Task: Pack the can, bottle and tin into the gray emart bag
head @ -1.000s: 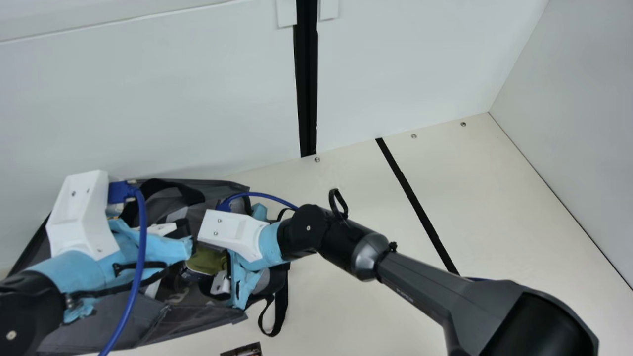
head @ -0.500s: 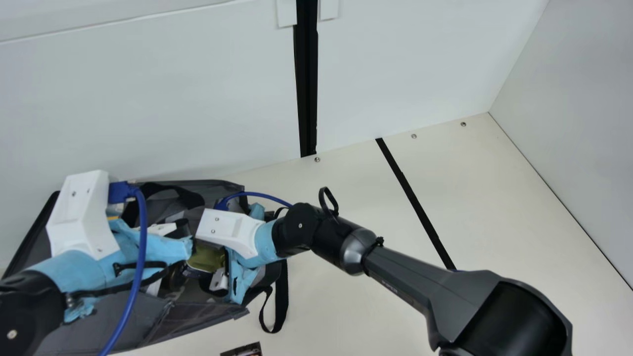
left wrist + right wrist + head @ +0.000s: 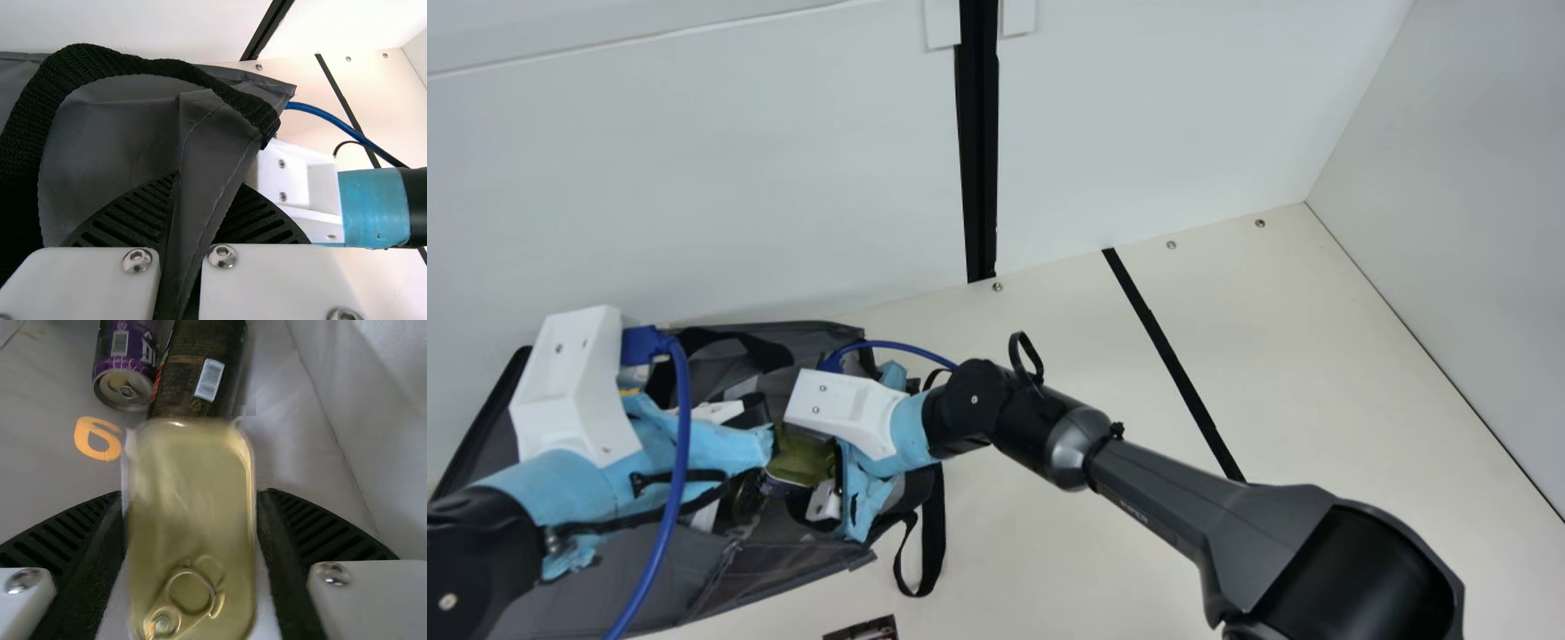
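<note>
1. The gray emart bag (image 3: 787,569) is the goal and the largest thing here; its wall needs a steady pull outward from the left gripper (image 3: 203,193), whose fingers are closed on a fold of it, so that the mouth does not sag onto the other arm.
2. The right gripper (image 3: 191,495) is inside the bag, fingers apart by the tin's width and apparently holding it; best to lower gently, then part them only slightly, as a wide opening could snag the lining.
3. The bottle (image 3: 200,370) lies beyond the fingertips, so the tin should come down short of it; whether they touch, I cannot tell.
4. The can (image 3: 127,367) lies beside the bottle, also past the fingertips.
5. The tin (image 3: 190,500) sits between the fingers, long axis running out from palm towards bottle, lid facing the wrist camera.
6. Its ring pull (image 3: 214,603) is at the palm end.
</note>
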Tool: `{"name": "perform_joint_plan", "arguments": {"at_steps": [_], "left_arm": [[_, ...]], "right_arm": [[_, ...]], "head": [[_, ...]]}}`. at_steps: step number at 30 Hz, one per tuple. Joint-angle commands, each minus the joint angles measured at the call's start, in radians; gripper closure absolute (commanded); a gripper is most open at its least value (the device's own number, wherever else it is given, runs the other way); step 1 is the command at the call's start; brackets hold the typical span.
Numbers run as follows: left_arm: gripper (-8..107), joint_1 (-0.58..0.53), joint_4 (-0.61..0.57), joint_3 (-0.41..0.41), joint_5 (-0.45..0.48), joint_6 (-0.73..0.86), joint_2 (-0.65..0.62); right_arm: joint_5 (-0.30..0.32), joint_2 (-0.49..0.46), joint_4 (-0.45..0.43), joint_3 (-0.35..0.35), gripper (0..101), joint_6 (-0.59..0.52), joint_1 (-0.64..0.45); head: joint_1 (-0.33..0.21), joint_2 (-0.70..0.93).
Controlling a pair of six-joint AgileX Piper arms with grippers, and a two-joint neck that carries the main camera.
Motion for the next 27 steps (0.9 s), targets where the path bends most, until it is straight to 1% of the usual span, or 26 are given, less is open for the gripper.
{"name": "perform_joint_plan", "arguments": {"at_steps": [1,5,6,14,27], "left_arm": [[89,0.000,0.000,0.000,0.000,0.000,0.000],[89,0.000,0.000,0.000,0.000,0.000,0.000],[89,0.000,0.000,0.000,0.000,0.000,0.000],[89,0.000,0.000,0.000,0.000,0.000,0.000],[89,0.000,0.000,0.000,0.000,0.000,0.000]], "right_arm": [[0.006,-0.007,0.000,0.008,25,-0.006,-0.003],[0.011,-0.027,0.008,0.026,11,-0.016,-0.011],[0.012,-0.033,0.010,0.031,10,-0.019,-0.013],[0.024,-0.082,0.027,0.073,10,-0.041,-0.029],[0.032,-0.182,0.051,0.163,10,-0.072,-0.065]], "head": [[-0.023,-0.001],[-0.023,-0.001],[-0.023,-0.001],[-0.023,-0.001],[-0.023,-0.001]]}}
